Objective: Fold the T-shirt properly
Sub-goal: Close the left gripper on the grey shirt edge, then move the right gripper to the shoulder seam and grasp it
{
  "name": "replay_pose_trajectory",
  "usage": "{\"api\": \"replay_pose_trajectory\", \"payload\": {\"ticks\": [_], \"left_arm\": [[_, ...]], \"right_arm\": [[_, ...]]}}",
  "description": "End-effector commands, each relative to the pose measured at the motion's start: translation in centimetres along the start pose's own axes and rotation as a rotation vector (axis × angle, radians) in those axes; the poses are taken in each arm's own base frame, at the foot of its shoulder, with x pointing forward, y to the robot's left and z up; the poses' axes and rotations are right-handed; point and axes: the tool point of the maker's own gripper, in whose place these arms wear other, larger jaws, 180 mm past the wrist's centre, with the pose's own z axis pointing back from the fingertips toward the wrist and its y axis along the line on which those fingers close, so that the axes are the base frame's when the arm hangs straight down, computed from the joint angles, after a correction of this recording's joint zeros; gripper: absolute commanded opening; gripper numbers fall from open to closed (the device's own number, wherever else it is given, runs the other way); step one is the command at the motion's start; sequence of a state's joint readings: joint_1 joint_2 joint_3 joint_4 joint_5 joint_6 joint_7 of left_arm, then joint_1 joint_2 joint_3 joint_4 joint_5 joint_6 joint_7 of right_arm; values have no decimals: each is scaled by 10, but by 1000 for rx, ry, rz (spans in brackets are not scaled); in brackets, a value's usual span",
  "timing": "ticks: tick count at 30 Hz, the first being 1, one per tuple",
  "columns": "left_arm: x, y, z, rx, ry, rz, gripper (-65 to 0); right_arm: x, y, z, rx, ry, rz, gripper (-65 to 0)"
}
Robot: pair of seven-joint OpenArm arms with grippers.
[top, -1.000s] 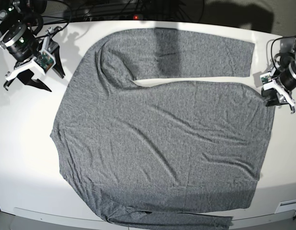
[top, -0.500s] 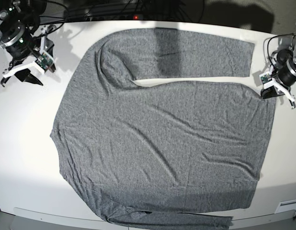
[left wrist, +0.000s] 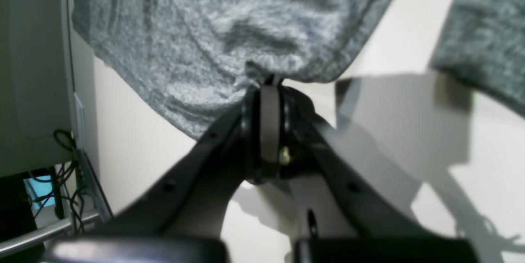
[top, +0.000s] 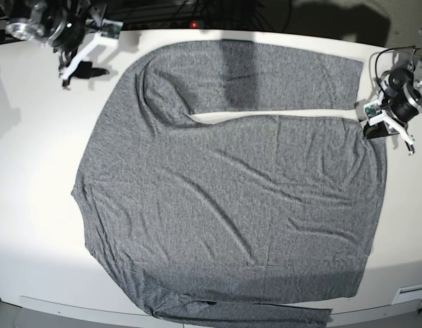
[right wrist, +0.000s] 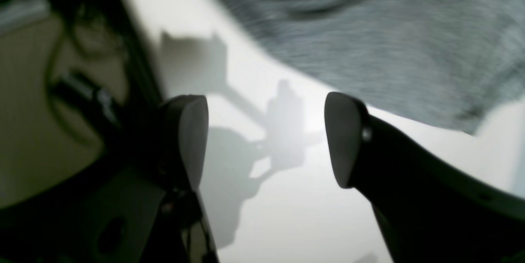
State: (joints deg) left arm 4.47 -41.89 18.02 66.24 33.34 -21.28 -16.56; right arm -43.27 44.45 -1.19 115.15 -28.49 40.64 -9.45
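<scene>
Lying spread flat across the white table (top: 33, 205), the grey T-shirt (top: 231, 205) has one sleeve stretched along the far edge and another along the near edge. The left gripper (left wrist: 264, 84) is clenched on the shirt's hem corner. The right gripper (right wrist: 264, 140) hovers released over bare tabletop just beside the fabric.

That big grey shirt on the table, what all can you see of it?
The T-shirt is a plain heather-grey, long-sleeved knit, thin and wrinkly. It lies spread flat on the white table, covering most of it. One sleeve is folded across the top; the other runs along the near table edge. The left gripper is shut on a corner of its hem, bunching a little fabric there. The right gripper is open beside it, not touching.
</scene>
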Motion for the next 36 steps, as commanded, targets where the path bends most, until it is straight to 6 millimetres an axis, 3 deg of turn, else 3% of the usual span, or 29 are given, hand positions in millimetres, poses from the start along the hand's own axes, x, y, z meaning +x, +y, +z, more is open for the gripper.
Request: {"api": "replay_pose_trajectory", "payload": {"ticks": [1, 6, 12, 19, 24, 27, 33, 36], "left_arm": [[-3, -5, 3, -38, 8, -9, -650], [-3, -5, 3, -39, 8, -10, -650], [-2, -5, 3, -38, 7, -10, -650], [-3, -5, 3, -39, 8, -10, -650], [-2, -5, 3, -38, 7, -10, -650], [-2, -5, 3, -38, 7, -10, -650], [-2, -5, 3, -38, 7, -10, -650], [-2, -5, 3, -38, 7, -10, -650]], "right_arm": [[1, -4, -2, -12, -1, 39, -209], [5, 0, -24, 18, -2, 91, -209], [18, -14, -35, -19, -43, 30, -209], [7, -16, -44, -14, -21, 0, -210], [-3, -7, -50, 4, -10, 37, -314], [-4, -5, -51, 12, -19, 36, -328], [-4, -5, -51, 13, -20, 35, -567], [0, -4, -51, 13, -44, 34, -581]]}}
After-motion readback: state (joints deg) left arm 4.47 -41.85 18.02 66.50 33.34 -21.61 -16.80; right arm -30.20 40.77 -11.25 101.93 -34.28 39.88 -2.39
